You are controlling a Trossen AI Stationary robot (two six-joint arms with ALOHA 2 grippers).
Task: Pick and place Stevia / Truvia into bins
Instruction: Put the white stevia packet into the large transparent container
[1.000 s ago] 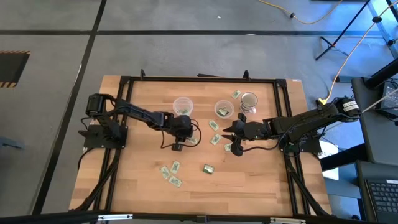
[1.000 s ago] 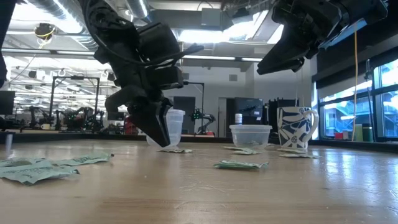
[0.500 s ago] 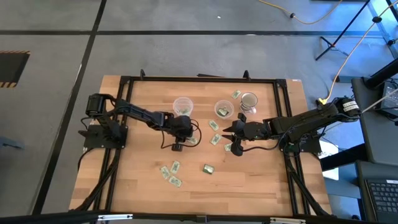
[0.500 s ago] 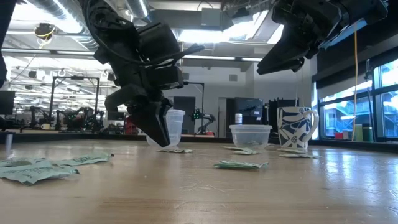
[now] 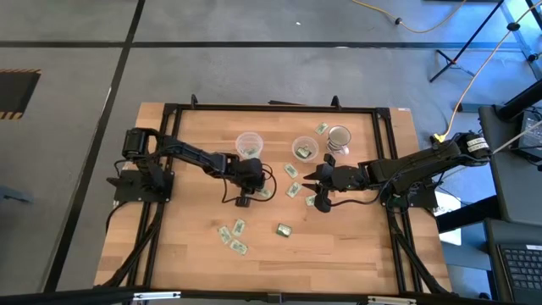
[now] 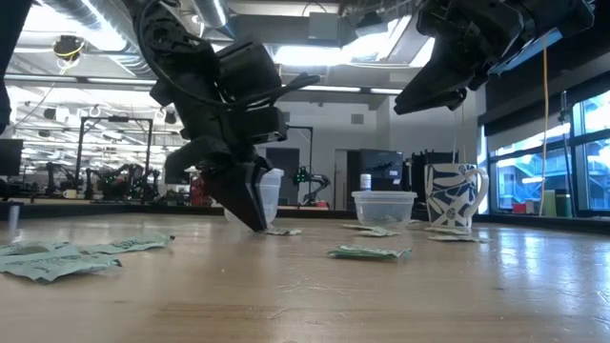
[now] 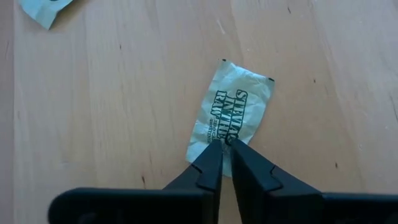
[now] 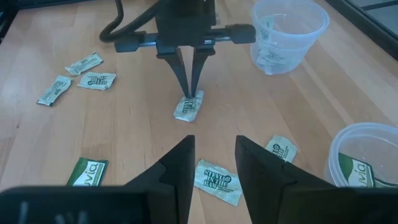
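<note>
Jaws: left gripper (image 7: 222, 147) pinches the sachet (image 7: 233, 109) edge beside my cup (image 5: 249, 144); right gripper (image 8: 214, 144) gapes.
Risk: I judge that thin hold slips on lifting.

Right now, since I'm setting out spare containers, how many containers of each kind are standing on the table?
Clear plastic cups: 2
Blue-and-white patterned mug: 1
Total: 3 containers
</note>
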